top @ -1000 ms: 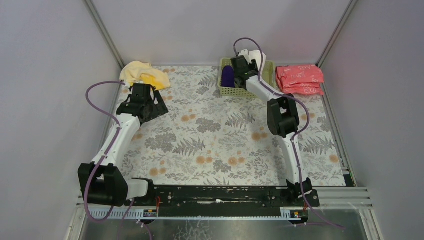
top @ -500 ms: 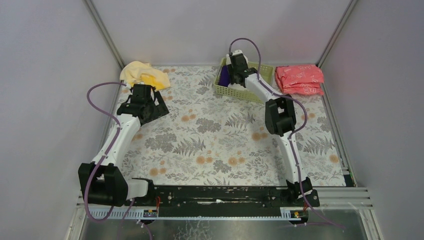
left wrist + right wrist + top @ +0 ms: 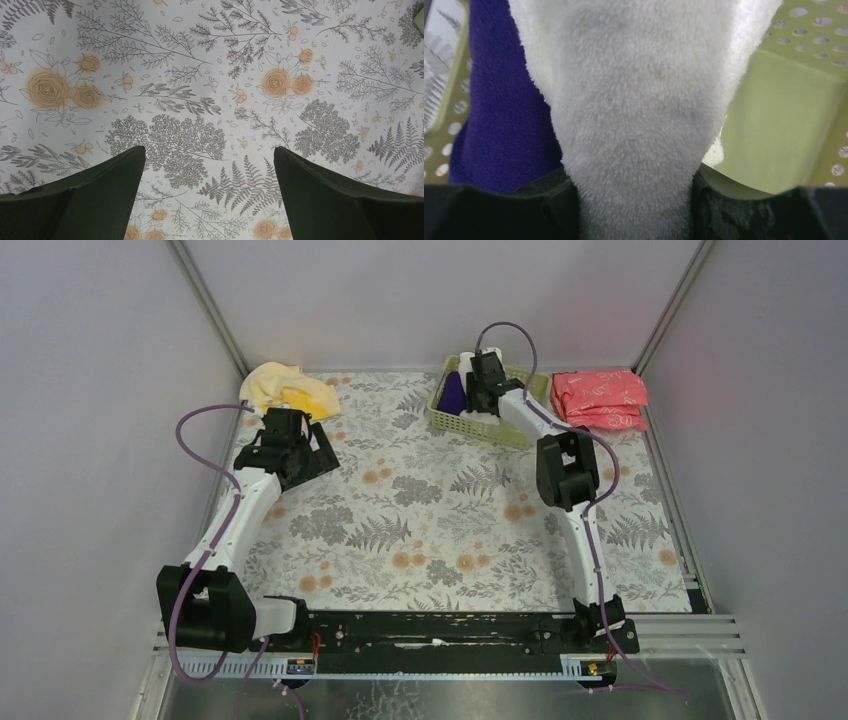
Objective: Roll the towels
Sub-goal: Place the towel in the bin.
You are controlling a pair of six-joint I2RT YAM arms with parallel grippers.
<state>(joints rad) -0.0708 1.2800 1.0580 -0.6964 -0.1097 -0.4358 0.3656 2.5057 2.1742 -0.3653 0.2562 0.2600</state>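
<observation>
At the far left corner lies the one pale yellow towel [image 3: 287, 388], bunched in a loose heap on the flowered table cover [image 3: 430, 525]. My left pincer [image 3: 209, 150] hangs just near of that heap with its two fingers [image 3: 100, 195] spread wide. Nothing is between them but the fern and rose print below, and it touches no cloth.

Further right, at the far edge, stands the single light green basket [image 3: 478, 426], its holed walls showing on both sides in my right wrist view. Two towels are inside it. The one dark purple towel [image 3: 499, 100] sits against the basket's left side, and the one white towel [image 3: 634, 100] is just right of it, touching it. My right pincer [image 3: 486, 380] reaches down into the basket and is pinching the white towel, whose thick pile fills the gap between the fingers.

That makes three towels in all, one of each colour.

Just right of the basket lies a stack of pink-red packets [image 3: 600, 400]; how many I cannot tell.
</observation>
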